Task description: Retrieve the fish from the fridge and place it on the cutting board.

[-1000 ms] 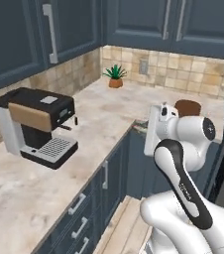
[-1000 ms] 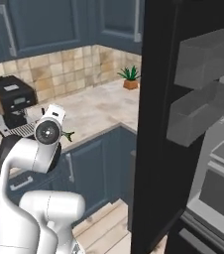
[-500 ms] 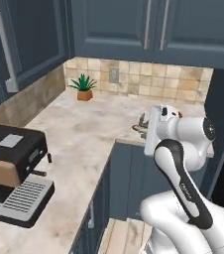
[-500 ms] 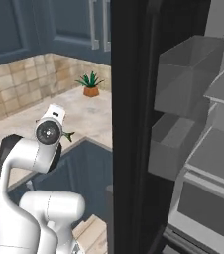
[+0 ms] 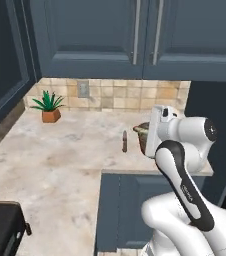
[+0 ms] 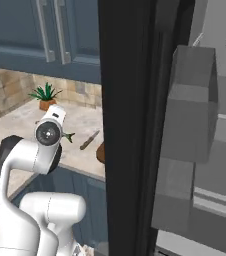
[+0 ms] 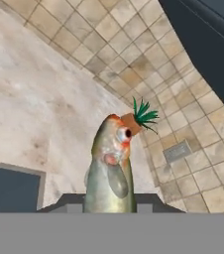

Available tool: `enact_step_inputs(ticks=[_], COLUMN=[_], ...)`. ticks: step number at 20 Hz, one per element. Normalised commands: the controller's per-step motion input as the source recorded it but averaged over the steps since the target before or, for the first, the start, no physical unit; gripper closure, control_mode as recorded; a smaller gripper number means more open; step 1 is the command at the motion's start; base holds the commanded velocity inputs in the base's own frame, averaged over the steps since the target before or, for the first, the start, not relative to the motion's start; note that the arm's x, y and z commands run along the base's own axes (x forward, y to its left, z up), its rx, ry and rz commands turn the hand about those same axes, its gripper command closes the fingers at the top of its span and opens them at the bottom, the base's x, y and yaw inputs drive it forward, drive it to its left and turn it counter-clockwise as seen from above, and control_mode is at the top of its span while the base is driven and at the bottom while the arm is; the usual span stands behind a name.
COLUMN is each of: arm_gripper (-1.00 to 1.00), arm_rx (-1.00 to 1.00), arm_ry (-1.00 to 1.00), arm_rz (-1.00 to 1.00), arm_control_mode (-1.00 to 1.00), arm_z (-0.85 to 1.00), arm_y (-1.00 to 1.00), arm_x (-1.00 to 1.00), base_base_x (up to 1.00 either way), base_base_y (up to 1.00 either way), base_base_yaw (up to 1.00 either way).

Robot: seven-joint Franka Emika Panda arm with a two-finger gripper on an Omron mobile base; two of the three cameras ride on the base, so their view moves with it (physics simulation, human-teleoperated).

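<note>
Hand view gives me the fish standing up between the 2 dark fingertips, head away from the camera, so the gripper is clamped on it. Its head overlaps the potted plant far behind it, against the tiled backsplash. Marbled counter spreads out under the catch.

From the left base view I see the arm folded tight: the upper link climbs from the lower right, bends at a dark elbow, and the white wrist sits level over the counter's front right part. The wrist hides most of the cutting board; only a dark brown sliver shows at its left, with the knife just beside it. The plant stands well apart in the back left corner. Between them I have a wide stretch of bare marble, and the counter edge steps inward just below the knife. Cabinets hang overhead.

From the right base view the fridge door edge rises as a black vertical wall immediately right of the wrist, its grey bins beyond. A green tail tip pokes out beside the wrist joint, above the counter near the knife and the board's brown edge.
</note>
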Motion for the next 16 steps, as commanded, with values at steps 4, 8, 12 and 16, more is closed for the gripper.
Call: enact_step_inputs(ticks=[4,8,12,16], arm_gripper=[1.00,1.00,1.00,1.00], arm_rx=[0.00,0.00,0.00,0.00], arm_ry=[0.00,0.00,0.00,0.00], arm_rz=[0.00,0.00,0.00,0.00], arm_control_mode=[1.00,1.00,1.00,1.00], arm_z=[0.00,0.00,0.00,0.00], arm_y=[0.00,0.00,0.00,0.00], arm_x=[0.00,0.00,0.00,0.00], base_base_x=[0.60,0.56,0.27,-0.02], base_base_y=[0.16,0.19,0.39,0.76], base_base_yaw=[-0.43,-0.42,-0.45,-0.31])
